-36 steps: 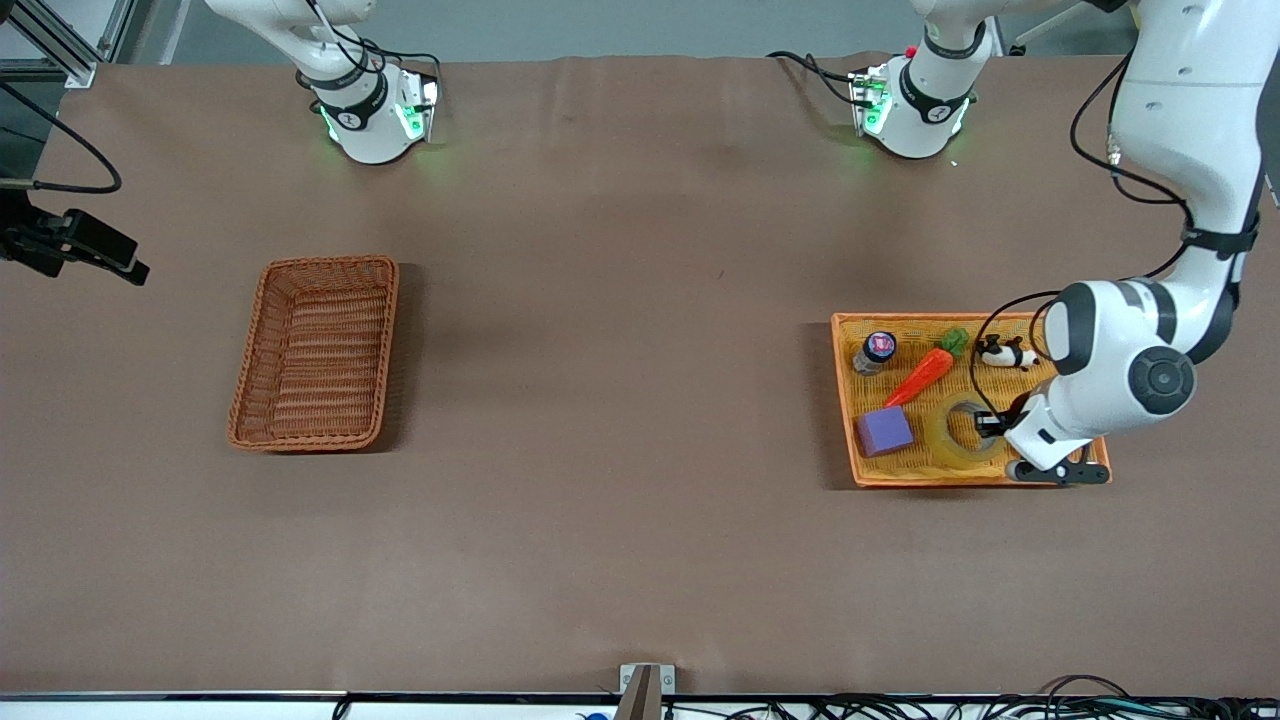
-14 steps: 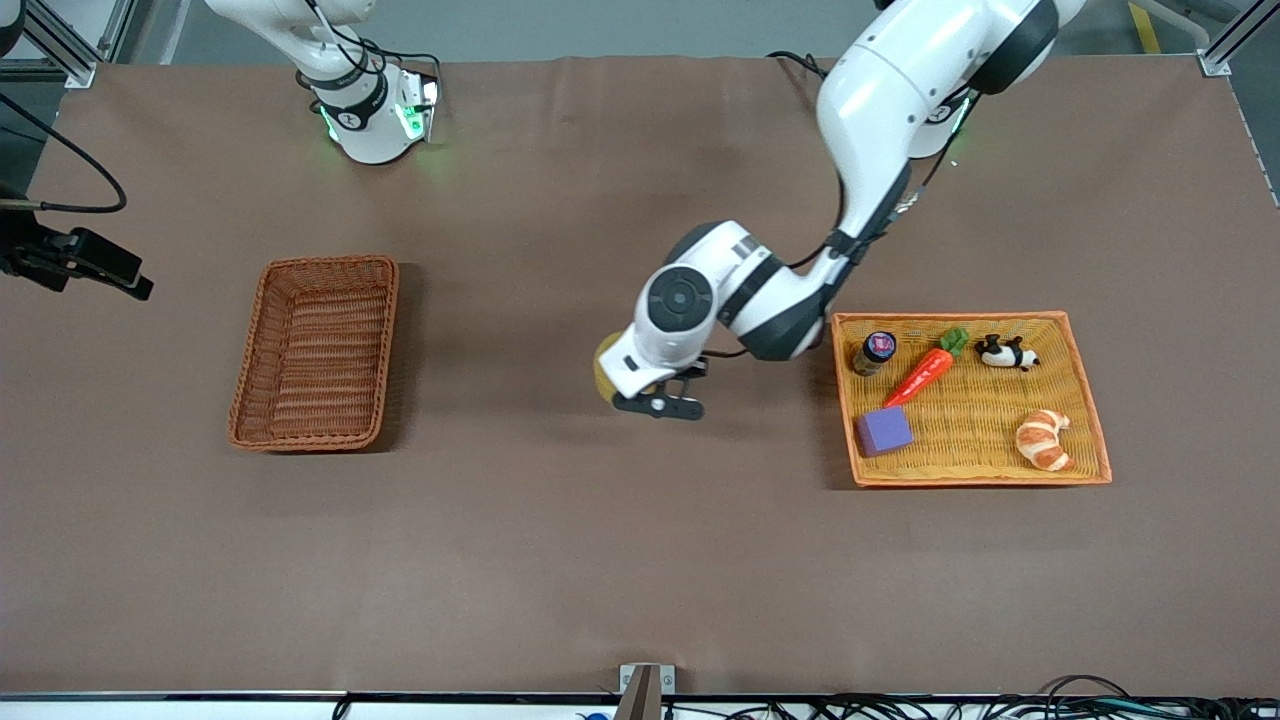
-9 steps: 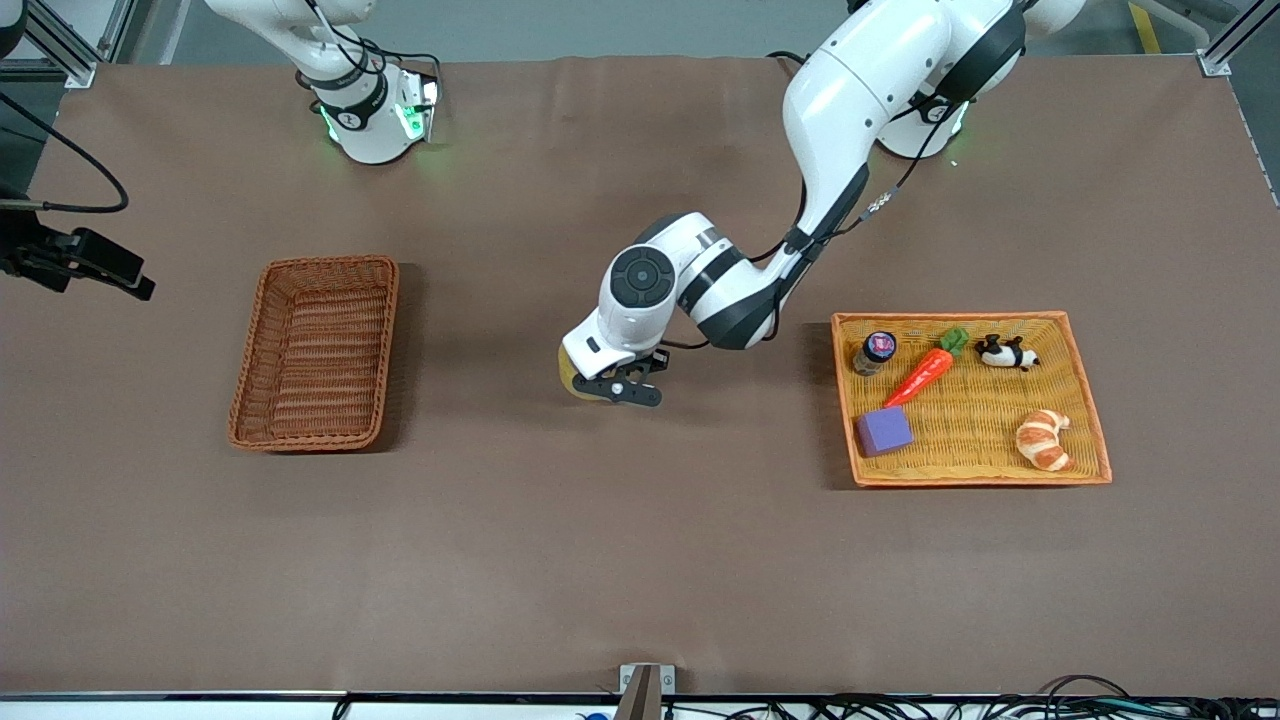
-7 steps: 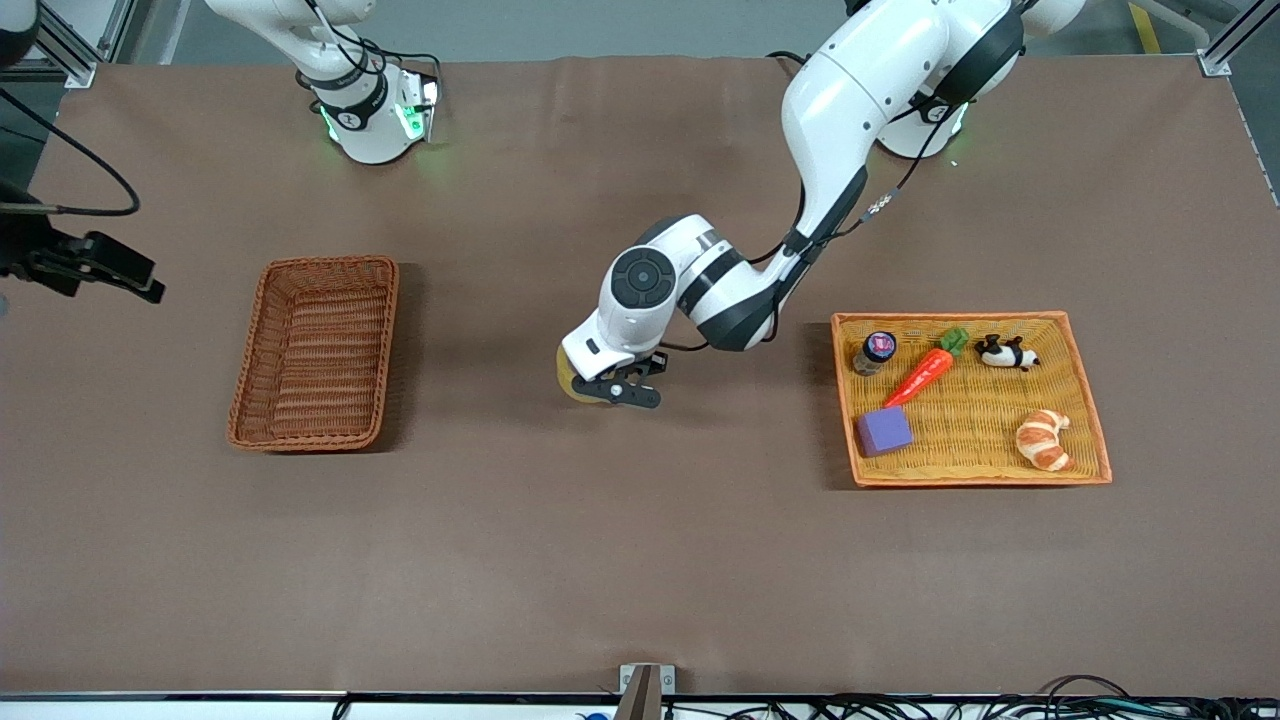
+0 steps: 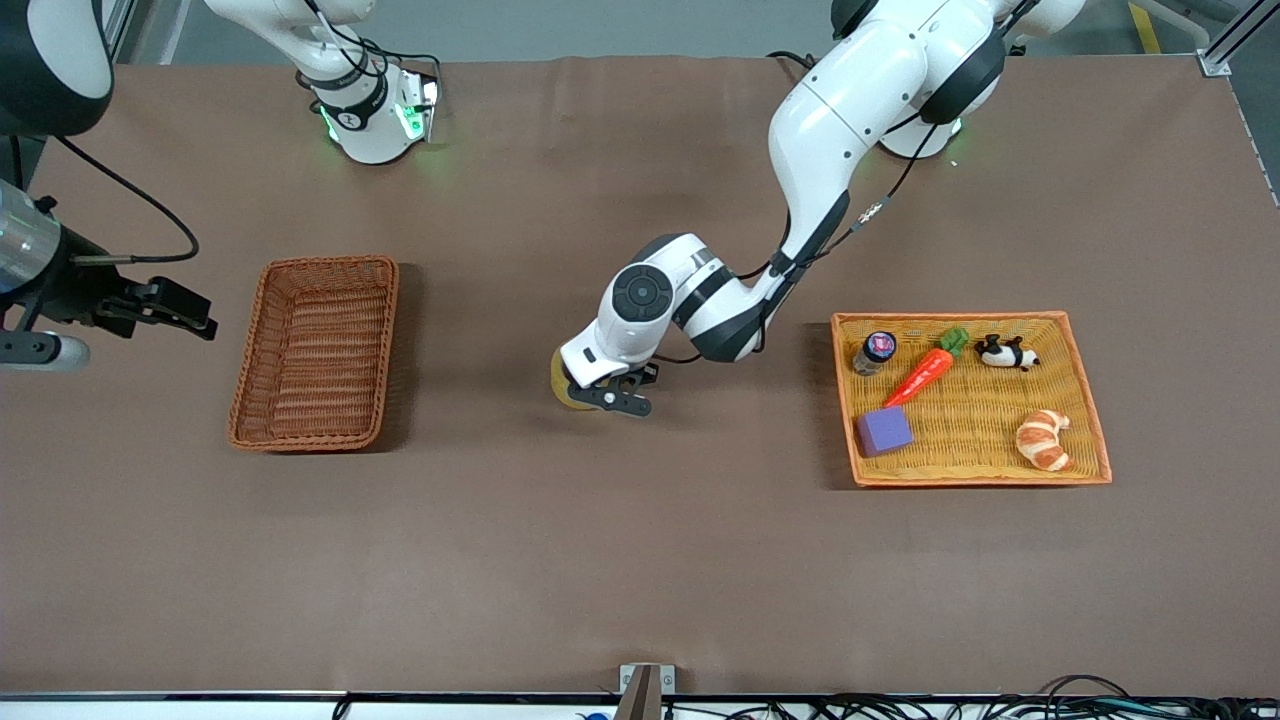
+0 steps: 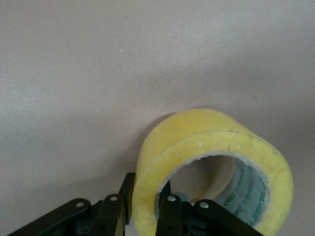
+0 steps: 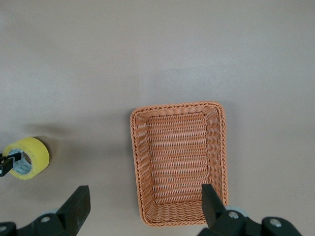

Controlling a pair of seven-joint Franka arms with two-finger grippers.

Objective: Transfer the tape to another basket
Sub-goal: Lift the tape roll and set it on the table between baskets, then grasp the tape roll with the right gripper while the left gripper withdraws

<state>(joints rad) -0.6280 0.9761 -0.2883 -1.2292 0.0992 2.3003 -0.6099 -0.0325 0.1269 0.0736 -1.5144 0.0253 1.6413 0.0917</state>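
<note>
The wide ring-shaped roll of translucent yellowish tape is pinched through its wall by the left gripper over the bare brown worktop, between the narrow reddish-brown woven wicker basket and the shallow yellow-orange woven tray. One finger is seated inside the grey core. The right gripper is spread wide above the basket's end toward the right arm's end of the worktop.

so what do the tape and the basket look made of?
Tape: glossy translucent yellow film, likely plastic, wound on a printed core; left gripper pinches its wall. Basket: reddish-brown woven strands, wicker or rattan look, matte; could be synthetic.
</note>
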